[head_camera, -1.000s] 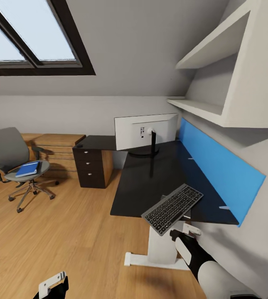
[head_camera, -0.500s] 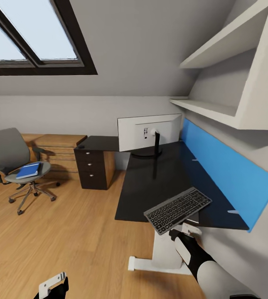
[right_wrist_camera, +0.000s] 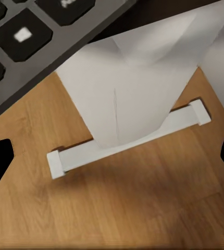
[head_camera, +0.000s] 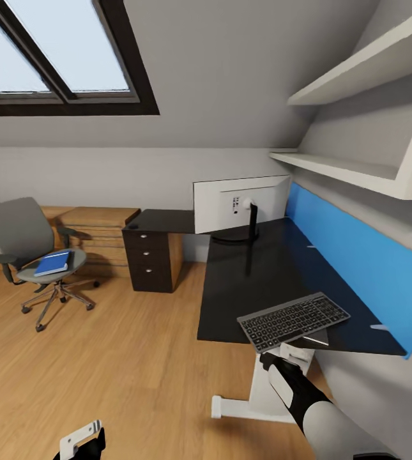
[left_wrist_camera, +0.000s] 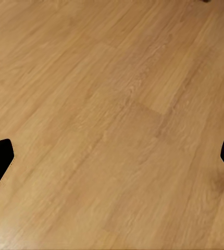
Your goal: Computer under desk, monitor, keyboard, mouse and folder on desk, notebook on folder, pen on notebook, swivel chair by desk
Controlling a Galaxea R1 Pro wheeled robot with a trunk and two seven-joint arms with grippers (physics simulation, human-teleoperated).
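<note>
Our right gripper (head_camera: pixel 293 350) is open and empty beside the keyboard (head_camera: pixel 293 321) over the desk (head_camera: pixel 263 281) front edge; open floor (head_camera: pixel 103 377) lies left. Left gripper (left_wrist_camera: pixel 112 159) fingers stand spread.

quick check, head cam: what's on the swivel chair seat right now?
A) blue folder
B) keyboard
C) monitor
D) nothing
A: the blue folder lies flat on the chair seat, over by the left wall; the keyboard is at the right gripper over the near edge of the desk, and the monitor stands at the desk's far end.
</note>
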